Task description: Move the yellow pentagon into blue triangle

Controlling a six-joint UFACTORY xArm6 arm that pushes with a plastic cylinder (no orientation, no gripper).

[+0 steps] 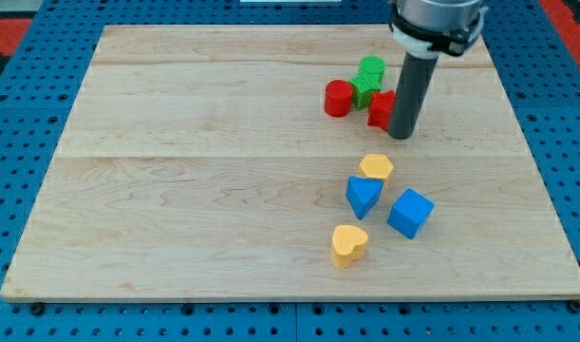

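A pale wooden worktop (223, 190) lies on a blue pegboard (24, 142), seen from above and slightly in front.

Nearest the view's bottom, a yellow heart (347, 244) sits alone, right of centre. Just above it and to the right is a blue cube (409, 212). Left of the cube, close but apart, is the blue triangle (363, 195). The yellow pentagon (376, 167) sits directly above the triangle, touching or all but touching its upper edge. Nothing lies between these two.

Further up, well apart from that group, four blocks cluster together: a red cylinder (338, 98) on the view's left, two green blocks (369, 78) above and right of it, and a red block (381, 108) partly hidden behind the rod (410, 90).

My tip (401, 135) rests on the worktop just right of the red block, above the pentagon and clear of it. The tool is a plain dark rod with nothing to spread or pinch; it holds nothing.

No containers are visible.
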